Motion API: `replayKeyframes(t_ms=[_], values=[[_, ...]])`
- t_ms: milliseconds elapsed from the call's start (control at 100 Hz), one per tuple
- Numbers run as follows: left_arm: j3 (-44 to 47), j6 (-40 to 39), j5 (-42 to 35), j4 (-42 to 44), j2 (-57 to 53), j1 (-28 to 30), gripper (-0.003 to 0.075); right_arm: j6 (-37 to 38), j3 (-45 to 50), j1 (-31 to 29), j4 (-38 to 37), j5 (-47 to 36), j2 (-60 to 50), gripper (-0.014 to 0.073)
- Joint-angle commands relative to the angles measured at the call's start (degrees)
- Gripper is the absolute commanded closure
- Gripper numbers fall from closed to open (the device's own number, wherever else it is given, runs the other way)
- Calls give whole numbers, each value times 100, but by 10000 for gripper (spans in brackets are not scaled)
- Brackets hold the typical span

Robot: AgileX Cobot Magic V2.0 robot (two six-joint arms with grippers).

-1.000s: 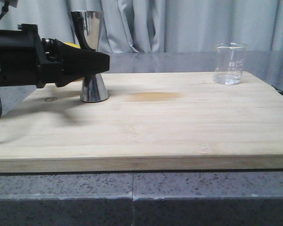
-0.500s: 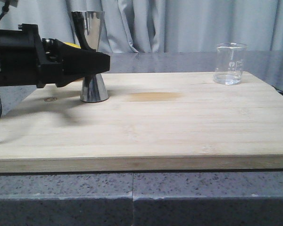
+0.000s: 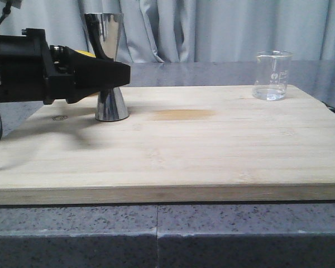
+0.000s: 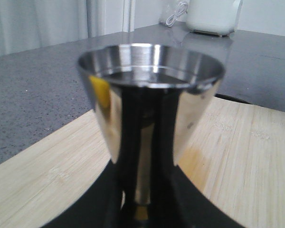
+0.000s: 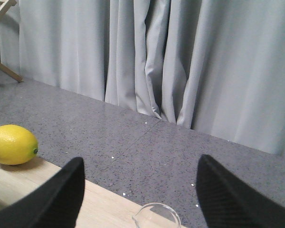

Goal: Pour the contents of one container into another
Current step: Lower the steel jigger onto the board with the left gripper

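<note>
The steel jigger stands upright on the left of the wooden board, its base resting on the wood. My left gripper reaches in from the left and is shut around its narrow waist. In the left wrist view the jigger fills the middle, with the black fingers tight on both sides of the waist. The glass beaker stands upright at the board's far right with a little clear liquid at its bottom. My right gripper is open above it, and only the beaker's rim shows between the fingers.
A yellow lemon lies at the board's far left edge, partly hidden behind my left arm in the front view. A brownish stain marks the board's middle. Grey counter and curtains lie behind. A white appliance stands on the counter.
</note>
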Motion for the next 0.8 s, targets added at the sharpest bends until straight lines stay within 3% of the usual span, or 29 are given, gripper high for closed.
replayKeyframes(t_ms=[0,270,560,790], values=[[-120,-23,-1072,-174,-202,7,643,3,-131,-6,84,-252,-82,134],[-120,-23,-1134,-150,-202,7,636,3,-131,-6,84,-252,-82,134],[-120,-23,-1137,-150,-202,7,482,3,-131,-6,84,-252,-82,134],[-120,-23,-1160,-150,-202,7,433,3,-131,-6,84,-252,-82,134]])
